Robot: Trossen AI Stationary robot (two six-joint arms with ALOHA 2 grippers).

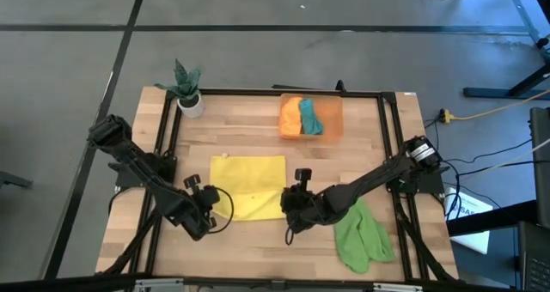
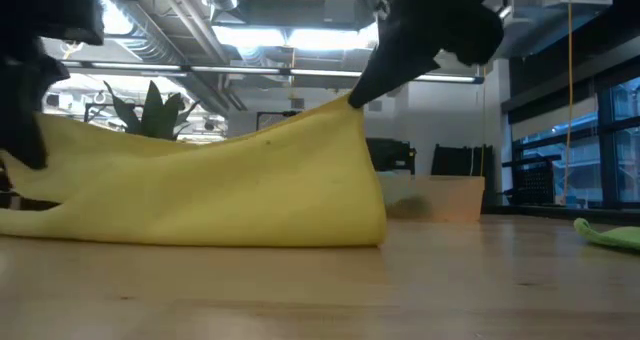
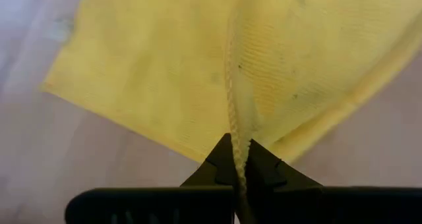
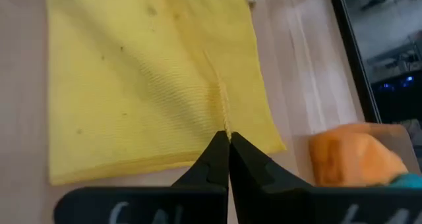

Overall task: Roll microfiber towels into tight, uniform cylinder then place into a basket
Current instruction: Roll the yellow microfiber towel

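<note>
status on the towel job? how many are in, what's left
Done: orange towel and teal towel sit in the basket. In hand: both left gripper and right gripper pinch the yellow towel's near edge, lifted, not rolled. Left: green towel, loose.

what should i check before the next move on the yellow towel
1. Left gripper shut on the yellow towel edge: ok.
2. Right gripper shut on the same towel's edge: ok.
3. Near edge lifted off the table, seen in the low view: ok.
4. Towel rolled into a cylinder: not ok, it lies mostly flat.
5. Basket has room beside the orange towel and teal towel: cannot tell.
6. Green towel clear of the yellow one: ok, it lies apart under the right arm.
</note>
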